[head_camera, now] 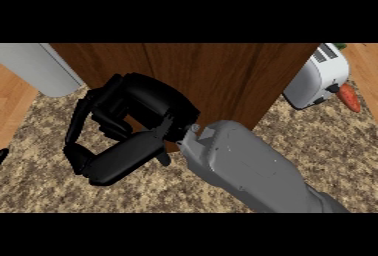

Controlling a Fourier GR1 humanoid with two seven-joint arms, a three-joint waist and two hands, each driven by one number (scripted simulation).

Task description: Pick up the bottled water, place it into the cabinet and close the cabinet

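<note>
The table (44, 185) is a speckled brown and beige stone surface filling the lower view. Wooden floor (15, 95) shows past its upper left and upper right edges. The cabinet (221, 75), dark wood with vertical grain, stands at the top centre on the table and presents a closed face. The right hand (140, 105) is in front of the cabinet's lower left corner. Its fingers (85, 125) are curled narrow, with nothing seen inside. A pale grey rounded object (37, 67) lies upper left. A white toaster (321, 75) stands just right of the cabinet, with a carrot (350, 97) beside it. The bottled water's position cannot be determined.
</note>
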